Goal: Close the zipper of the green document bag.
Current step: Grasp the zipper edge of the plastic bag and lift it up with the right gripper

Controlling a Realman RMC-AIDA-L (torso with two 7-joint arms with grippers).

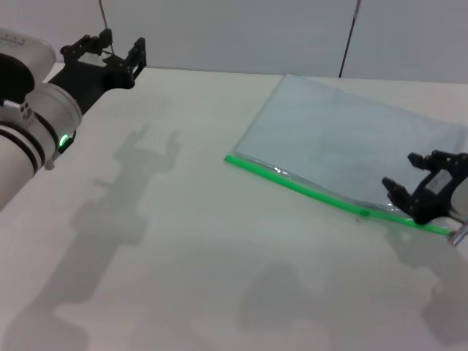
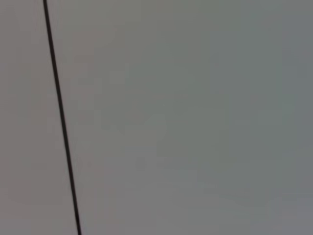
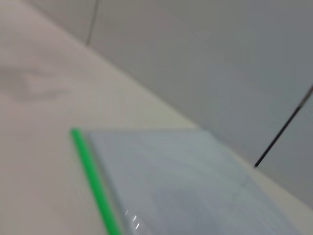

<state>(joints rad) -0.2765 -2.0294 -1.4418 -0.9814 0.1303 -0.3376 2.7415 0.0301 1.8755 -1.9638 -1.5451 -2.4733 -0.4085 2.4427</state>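
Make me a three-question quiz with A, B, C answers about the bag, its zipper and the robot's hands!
1. Which gripper is at the bag?
A. left
B. right
C. both

2. What colour is the zipper?
A. green
B. red
C. yellow

3. How are the right gripper's fingers?
A. shut on the zipper
B. shut on a pen
C. open

Answers:
1. B: the right gripper hangs over the bag's right end, while the left gripper is raised far off to the left.
2. A: a bright green strip runs along the bag's near long edge.
3. C: its black fingers stand apart with nothing between them.
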